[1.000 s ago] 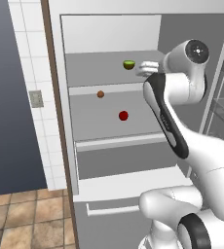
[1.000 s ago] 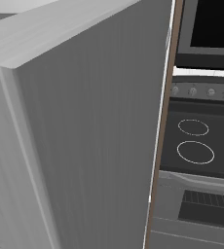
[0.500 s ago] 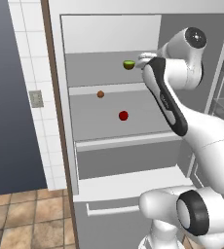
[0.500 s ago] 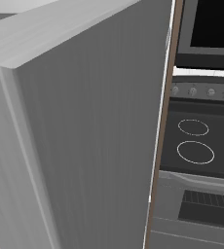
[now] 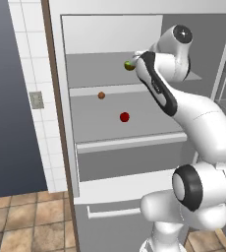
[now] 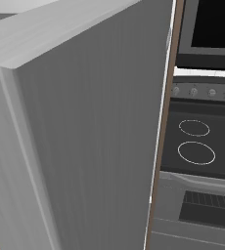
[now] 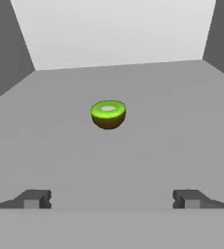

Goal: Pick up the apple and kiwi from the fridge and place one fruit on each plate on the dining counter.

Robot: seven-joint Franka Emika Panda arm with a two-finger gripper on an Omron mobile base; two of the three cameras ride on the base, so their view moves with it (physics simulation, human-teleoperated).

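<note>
The kiwi (image 7: 108,115) rests on the top shelf of the open fridge (image 5: 110,78), green on top and brownish beneath. In the hand view it lies a short way ahead of my gripper (image 7: 111,199), centred between the wide-open fingers, with nothing held. From the left base view, the kiwi (image 5: 129,65) peeks out just left of my hand. The red apple (image 5: 124,117) sits on the shelf below. The plates and the dining counter are out of view.
A small orange-brown ball (image 5: 101,95) lies at the back left of the apple's shelf. A drawer front with a bar handle (image 5: 110,212) closes the fridge's lower part. The right base view shows the fridge's grey side (image 6: 75,136) and a stove (image 6: 197,146).
The arm has swung up and left, carrying the hand onto the top shelf toward the kiwi. The fruits have not moved.
</note>
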